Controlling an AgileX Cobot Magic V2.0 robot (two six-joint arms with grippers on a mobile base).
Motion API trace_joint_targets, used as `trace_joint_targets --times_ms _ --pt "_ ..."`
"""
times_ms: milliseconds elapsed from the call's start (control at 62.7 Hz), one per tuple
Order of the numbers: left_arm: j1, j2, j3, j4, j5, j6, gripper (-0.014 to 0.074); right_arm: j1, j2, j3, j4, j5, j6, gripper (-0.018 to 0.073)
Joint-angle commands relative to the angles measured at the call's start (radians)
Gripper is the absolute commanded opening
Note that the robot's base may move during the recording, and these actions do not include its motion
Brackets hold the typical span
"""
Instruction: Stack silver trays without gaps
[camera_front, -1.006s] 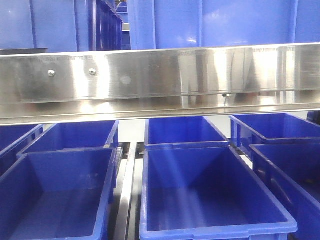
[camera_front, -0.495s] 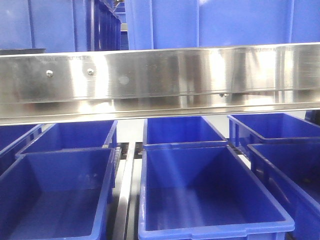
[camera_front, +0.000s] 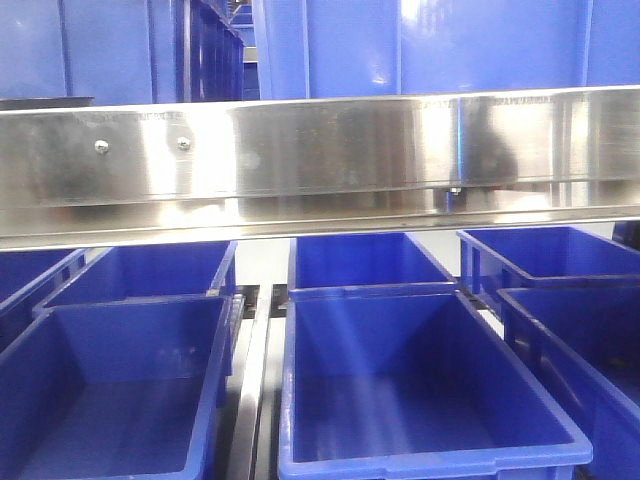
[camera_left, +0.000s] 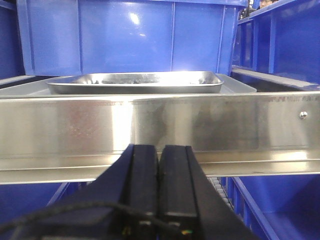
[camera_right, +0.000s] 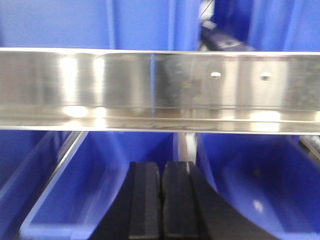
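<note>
In the left wrist view a shiny silver tray (camera_left: 135, 83) rests on a wider flat grey tray (camera_left: 239, 86) on the upper shelf, behind the stainless shelf rail (camera_left: 220, 127). My left gripper (camera_left: 159, 148) is shut and empty, just in front of and below that rail. My right gripper (camera_right: 161, 165) is shut and empty, below the rail (camera_right: 160, 87) and above blue bins. No silver tray shows in the front view or the right wrist view.
The long stainless shelf rail (camera_front: 320, 165) spans the front view. Open blue bins (camera_front: 420, 380) fill the lower shelf, with roller tracks (camera_front: 252, 380) between them. More blue bins (camera_front: 430, 45) stand on the upper shelf behind the rail.
The front view has shifted slightly sideways and back. A dark reflection now shows on the right part of the rail.
</note>
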Motion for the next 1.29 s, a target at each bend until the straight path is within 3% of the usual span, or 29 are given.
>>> trace_joint_targets --times_ms 0,351,575,1277 --pt "0.002 -0.011 -0.003 -0.006 -0.094 0.001 -0.0048 -0.008 -0.062 0.037 0.004 -0.157 -0.011 0.0050" --pt "0.002 -0.011 -0.003 -0.006 -0.094 0.001 -0.0048 -0.010 -0.061 0.049 0.005 -0.144 -0.048 0.0050" --pt "0.002 -0.011 -0.003 -0.006 -0.094 0.001 -0.0048 -0.080 -0.061 0.049 0.079 -0.150 -0.079 0.0050" --pt "0.002 -0.011 -0.003 -0.006 -0.094 0.001 -0.0048 -0.080 -0.061 0.049 0.079 -0.150 -0.078 0.0050"
